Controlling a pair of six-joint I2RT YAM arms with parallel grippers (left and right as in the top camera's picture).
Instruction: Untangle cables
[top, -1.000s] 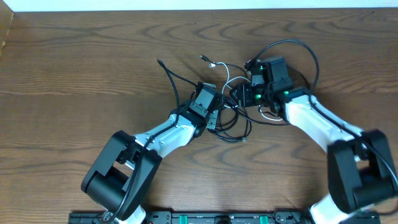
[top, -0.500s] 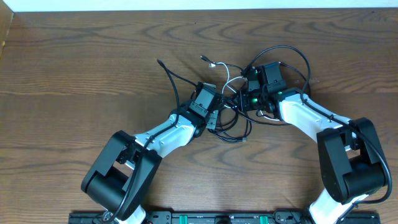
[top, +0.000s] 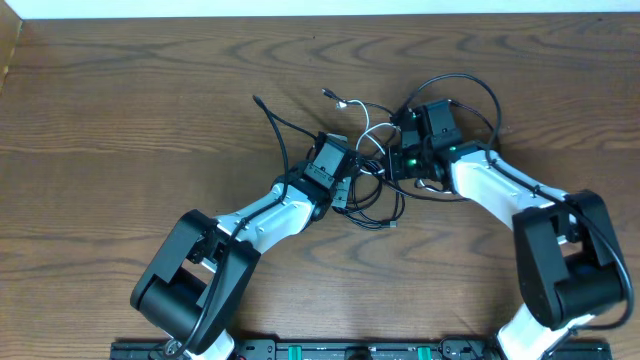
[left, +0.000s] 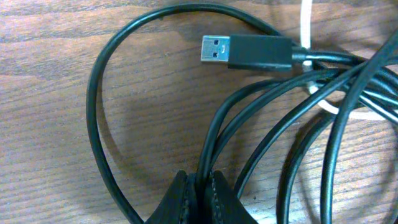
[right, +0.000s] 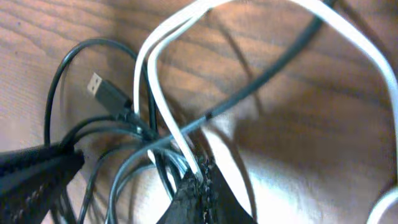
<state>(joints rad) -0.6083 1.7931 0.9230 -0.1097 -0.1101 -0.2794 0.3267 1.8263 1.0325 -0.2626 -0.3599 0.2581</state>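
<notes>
The cables lie tangled mid-table: black cables (top: 372, 200) in loops, and a white cable (top: 366, 128) arching behind them. One black end (top: 258, 101) trails to the back. In the left wrist view, my left gripper (left: 200, 177) is shut on a black cable (left: 214, 134), with a USB plug (left: 249, 51) lying beyond it. In the right wrist view, my right gripper (right: 200, 175) is shut on the white cable (right: 163, 93), where it crosses the black cables (right: 261, 81). From overhead, the left gripper (top: 350, 188) and right gripper (top: 389, 160) stand close together at the tangle.
The right arm's own thicker black cable (top: 482, 86) loops behind its wrist. Small plug ends (top: 330, 95) lie behind the tangle. The left gripper's dark finger (right: 34, 174) shows at the lower left of the right wrist view. Brown wooden table (top: 120, 120) all round.
The right arm moved down into the tangle and its jaws closed on the white cable. The left arm and its grip have not moved.
</notes>
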